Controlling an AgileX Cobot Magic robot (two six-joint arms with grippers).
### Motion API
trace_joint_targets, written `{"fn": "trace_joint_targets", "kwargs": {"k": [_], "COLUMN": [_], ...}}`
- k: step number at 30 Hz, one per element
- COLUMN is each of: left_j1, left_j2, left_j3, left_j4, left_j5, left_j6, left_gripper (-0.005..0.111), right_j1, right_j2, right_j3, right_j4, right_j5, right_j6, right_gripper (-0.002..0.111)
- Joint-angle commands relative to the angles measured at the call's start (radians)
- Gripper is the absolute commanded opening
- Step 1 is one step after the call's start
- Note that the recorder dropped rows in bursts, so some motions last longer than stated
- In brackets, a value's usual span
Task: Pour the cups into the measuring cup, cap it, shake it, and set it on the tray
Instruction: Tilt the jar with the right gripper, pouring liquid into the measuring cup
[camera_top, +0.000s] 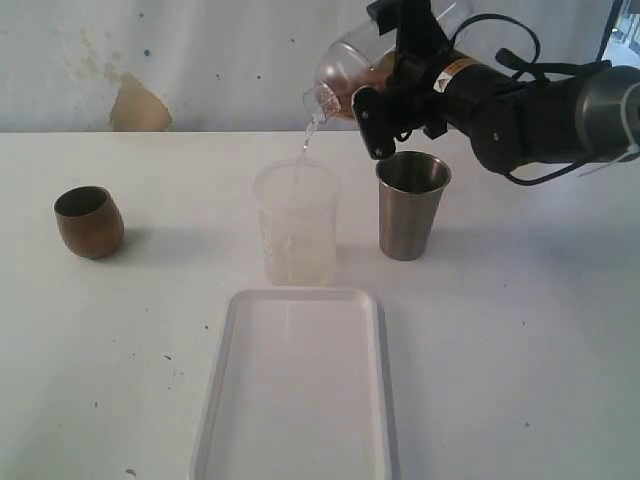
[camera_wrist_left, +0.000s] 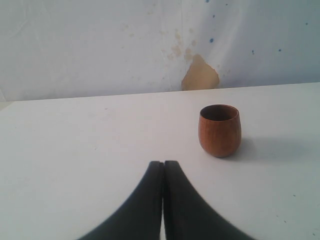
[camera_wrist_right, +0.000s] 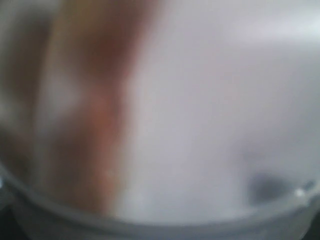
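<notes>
Clear plastic cup (camera_top: 340, 65) clamped tilted in right gripper (camera_top: 385, 75), upper right, streaming into frosted translucent beaker (camera_top: 296, 225); left gripper (camera_wrist_left: 163, 166) pressed closed, empty, near rounded brown wooden cup (camera_wrist_left: 219, 130).

The beaker (camera_top: 297, 225) stands mid-surface (camera_top: 520, 330). Well to its left sits the wooden cup (camera_top: 89, 221), just right the steel tumbler (camera_top: 411, 205), before it the tray (camera_top: 297, 400). Above it a container (camera_top: 345, 68) tilts in the right gripper's (camera_top: 388, 95) jaws.

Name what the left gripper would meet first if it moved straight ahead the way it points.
Probably nothing close: bare table lies ahead of the left gripper; the wooden cup stands off that line.
</notes>
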Motion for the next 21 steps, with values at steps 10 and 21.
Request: {"fn": "trace_joint_targets", "kwargs": {"k": [10,21], "left_j1": [-0.001,-0.001], "left_j2": [-0.005,-0.005], "left_j3": [0.006,0.006], "left_j4": [-0.007,-0.007], "left_j5": [-0.011,-0.011], "left_j6": [-0.001,-0.001], "left_gripper": [0.001,0.001], "right_j1": [0.005,0.007], "right_j2": [-0.015,-0.046], "right_j3": [0.016,0.038], "right_j4": [-0.003,-0.003], "right_j5": [-0.093,-0.089], "right_j6": [-0.027,-0.025], "right_gripper": [0.000,0.000]}}
